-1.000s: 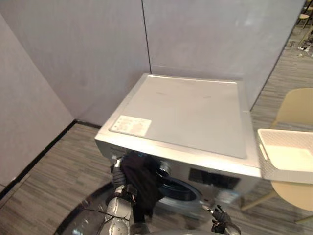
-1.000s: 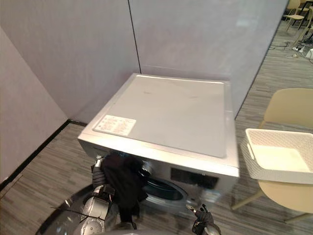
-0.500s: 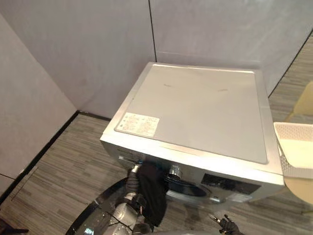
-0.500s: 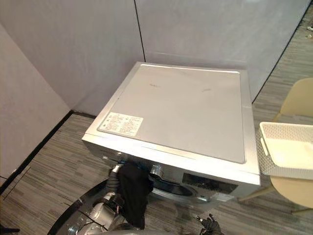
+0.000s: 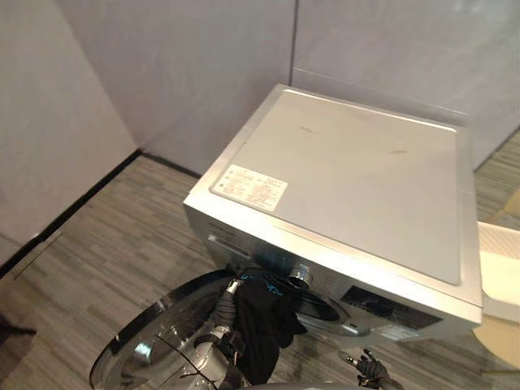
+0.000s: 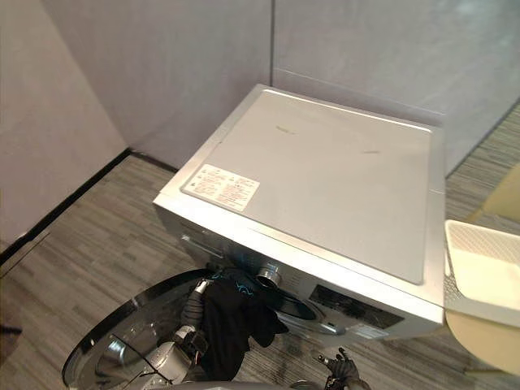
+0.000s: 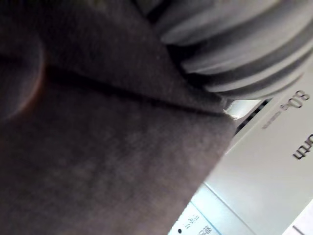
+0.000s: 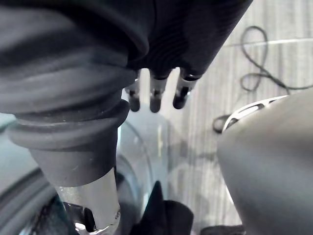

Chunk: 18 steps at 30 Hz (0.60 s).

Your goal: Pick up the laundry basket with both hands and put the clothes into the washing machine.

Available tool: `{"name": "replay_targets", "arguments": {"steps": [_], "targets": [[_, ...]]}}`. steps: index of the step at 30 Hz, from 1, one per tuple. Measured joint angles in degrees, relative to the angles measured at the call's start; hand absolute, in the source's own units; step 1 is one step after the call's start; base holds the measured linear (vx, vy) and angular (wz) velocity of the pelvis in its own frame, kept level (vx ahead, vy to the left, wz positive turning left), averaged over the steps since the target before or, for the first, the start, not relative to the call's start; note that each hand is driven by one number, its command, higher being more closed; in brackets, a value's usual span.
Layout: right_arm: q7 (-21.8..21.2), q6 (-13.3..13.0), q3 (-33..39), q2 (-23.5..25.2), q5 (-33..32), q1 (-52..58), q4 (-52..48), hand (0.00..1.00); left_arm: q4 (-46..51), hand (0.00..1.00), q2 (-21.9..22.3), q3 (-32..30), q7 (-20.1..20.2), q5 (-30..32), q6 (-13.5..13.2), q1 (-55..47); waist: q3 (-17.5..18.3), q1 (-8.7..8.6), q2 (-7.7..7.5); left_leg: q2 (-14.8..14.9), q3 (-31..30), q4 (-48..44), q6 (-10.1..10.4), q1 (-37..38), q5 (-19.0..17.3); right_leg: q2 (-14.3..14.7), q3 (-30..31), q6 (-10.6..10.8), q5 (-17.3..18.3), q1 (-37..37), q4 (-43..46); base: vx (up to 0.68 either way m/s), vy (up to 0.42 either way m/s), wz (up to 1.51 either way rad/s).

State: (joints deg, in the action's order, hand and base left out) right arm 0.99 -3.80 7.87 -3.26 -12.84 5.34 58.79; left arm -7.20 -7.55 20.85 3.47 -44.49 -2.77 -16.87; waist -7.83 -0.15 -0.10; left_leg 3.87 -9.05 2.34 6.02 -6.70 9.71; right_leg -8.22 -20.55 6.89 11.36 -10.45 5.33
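Garment (image 5: 258, 325) nearer drum (image 5: 323, 309), over left hand (image 6: 195, 299)

Plain grey walls (image 5: 179, 73) behind, meeting in a corner. Grey striped wood floor (image 5: 106, 244) below (black strip (image 5: 73, 207) along the foot of the left wall). Off at the right edge, part of a pale yellow chair (image 6: 491, 345). Soft, even light.

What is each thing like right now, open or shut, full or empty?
Washing machine door: swung wide open.
Dark clothes: draped over the left hand at the drum opening, not yet inside.
Basket: on the chair, looks empty.
Right hand: open, holding nothing.
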Motion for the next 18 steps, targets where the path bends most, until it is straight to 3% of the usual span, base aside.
{"name": "replay_targets", "arguments": {"steps": [3, 4, 5, 6, 7, 8, 9, 10, 11, 12, 13, 15, 18], "targets": [[-0.03, 0.15, -0.02, -0.31, -0.13, -2.75, 0.47, 0.0, 1.04, 1.0, 0.37, 1.39, -0.06, 0.09, 0.04, 1.0, -0.38, 1.05, 0.97, 0.16, 1.14, -5.9, -1.07, -4.06, -0.72, 0.6, -2.75, -0.81, -0.24, -0.09, 0.65, -0.06, -0.005, 0.5], [0.12, 0.25, -0.06, -0.08, -0.32, -4.59, 1.21, 0.0, 2.67, 1.0, 0.54, 1.78, -0.03, 0.15, 0.09, 1.2, -0.8, 1.25, 0.79, 0.81, 4.67, -12.07, -4.6, -6.86, -5.73, 0.16, -3.51, -1.42, -0.62, 0.31, 0.93, -0.06, 0.095, 0.14], [0.33, 0.32, -0.21, -0.52, -0.59, -6.78, 1.61, 0.0, 3.2, 1.0, 1.44, 2.37, 0.0, 0.16, 0.09, 1.68, -0.92, 1.81, 1.95, 2.7, 9.46, -29.69, -7.96, -12.23, -11.64, 0.1, -3.17, -1.4, -0.62, 0.54, 2.5, -0.05, 0.119, -0.09], [0.38, 0.33, -0.91, -0.88, -0.6, -7.51, 1.44, 0.0, 3.21, 1.0, 2.2, 2.6, 0.0, 0.17, 0.1, 1.77, -0.59, 2.28, 3.16, 3.73, 11.27, -36.3, -7.94, -13.44, -13.1, 0.95, -2.48, -1.18, -0.47, 0.36, 3.76, -0.06, 0.054, -0.13], [1.84, 1.93, -1.25, -1.34, -1.15, -7.86, 1.6, 0.0, 3.65, 1.0, 3.48, 2.92, 0.01, 0.23, 0.26, 1.96, -0.36, 2.18, 4.03, 3.9, 12.09, -37.85, -6.45, -13.62, -12.39, 1.25, -1.0, -1.48, 0.98, 0.04, 4.2, -0.07, 0.051, 0.09], [2.14, 2.11, -1.86, -1.22, -1.24, -7.82, 1.55, 0.0, 4.78, 1.0, 3.66, 3.2, -0.02, 0.25, 0.12, 2.55, 0.01, 1.92, 3.74, 2.1, 10.8, -33.39, -5.2, -12.57, -11.75, 1.11, 0.33, -2.65, 1.81, 0.35, 2.74, -0.12, 0.085, 0.56], [2.03, 1.66, -3.52, -1.17, -1.35, -8.26, 0.71, 0.0, 5.58, 1.0, 3.6, 3.27, 0.0, 0.26, -0.03, 4.76, 0.48, 0.99, 2.17, 0.95, 9.54, -31.32, -5.01, -10.99, -13.64, -0.51, -0.72, -2.34, 0.1, 0.91, 1.34, -0.11, 0.104, 0.51], [1.91, 1.55, -4.03, -1.34, -2.43, -8.72, 0.2, 0.0, 5.66, 1.0, 4.0, 3.3, -0.04, 0.27, -0.04, 5.61, 0.56, 1.46, 3.46, 2.25, 10.21, -36.23, -4.63, -10.59, -17.24, -0.41, -0.95, -1.54, -0.77, 1.53, 2.04, -0.08, 0.116, 0.37], [1.9, 1.54, -4.67, -1.32, -3.09, -8.91, -0.46, 0.0, 5.64, 1.0, 4.46, 3.38, -0.07, 0.27, -0.03, 5.63, 1.01, 1.5, 4.48, 3.51, 10.93, -35.26, -2.88, -8.87, -19.9, 0.19, -0.79, -1.25, -1.09, 1.7, 2.41, -0.03, 0.149, 0.15], [1.79, 1.46, -4.66, -0.57, -3.62, -9.08, -1.48, 0.0, 5.49, 1.0, 4.66, 3.74, -0.12, 0.29, 0.05, 5.93, 1.62, 0.82, 5.73, 2.86, 11.27, -30.23, -3.14, -6.7, -21.03, 0.21, -1.1, -0.71, -1.53, 1.65, 2.27, -0.03, 0.128, 0.14], [1.73, 1.4, -4.68, -0.27, -3.64, -9.18, -1.69, 0.0, 5.39, 1.0, 4.53, 3.87, -0.14, 0.29, 0.05, 6.09, 1.5, 0.85, 5.39, 2.26, 11.6, -27.5, -3.73, -5.33, -20.53, -0.01, -0.96, -0.89, -2.14, 1.71, 2.06, -0.08, 0.136, 0.12], [1.18, 1.44, -6.35, 1.79, -3.37, -8.38, -1.85, 0.0, 4.09, 1.0, 2.75, 4.08, -0.3, 0.4, 0.04, 6.45, 1.88, 0.95, 3.46, -0.87, 12.07, -16.09, -4.35, -0.48, -13.79, -2.27, 0.11, -1.98, -4.41, 2.43, 1.63, -0.13, 0.064, 0.14], [1.18, 1.48, -5.88, 2.27, -3.42, -7.09, -2.15, 0.0, 3.43, 1.0, 2.18, 4.24, -0.51, 0.57, -0.16, 6.82, 2.13, 0.9, 3.19, -2.73, 11.61, -3.67, -4.5, 3.82, -6.58, -3.64, 0.12, -1.5, -4.93, 3.89, 1.65, -0.15, 0.035, 0.15]]}}
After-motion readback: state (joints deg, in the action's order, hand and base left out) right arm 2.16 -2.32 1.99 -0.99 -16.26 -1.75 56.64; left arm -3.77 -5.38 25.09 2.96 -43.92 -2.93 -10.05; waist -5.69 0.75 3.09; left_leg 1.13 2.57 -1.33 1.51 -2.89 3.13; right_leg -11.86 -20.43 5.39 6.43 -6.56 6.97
